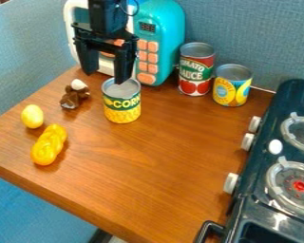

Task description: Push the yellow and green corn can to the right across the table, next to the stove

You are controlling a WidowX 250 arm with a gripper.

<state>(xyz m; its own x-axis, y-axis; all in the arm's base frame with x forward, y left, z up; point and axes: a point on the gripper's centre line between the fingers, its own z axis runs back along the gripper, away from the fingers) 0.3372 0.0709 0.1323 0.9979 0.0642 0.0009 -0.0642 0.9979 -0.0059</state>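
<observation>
We counted one yellow-green can (122,110) just below the gripper (105,77), two more cans (195,70) to its right, one brown toy (72,98) and two yellow toys (48,145) to its lower left, while the black arm (108,16) hung downward, fingers (124,67) parted.

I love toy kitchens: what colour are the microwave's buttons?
The buttons are salmon orange, in the camera view.

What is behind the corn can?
A teal and white toy microwave stands behind it. The gripper hides part of the microwave's front, and the can covers the tabletop right behind it.
</observation>
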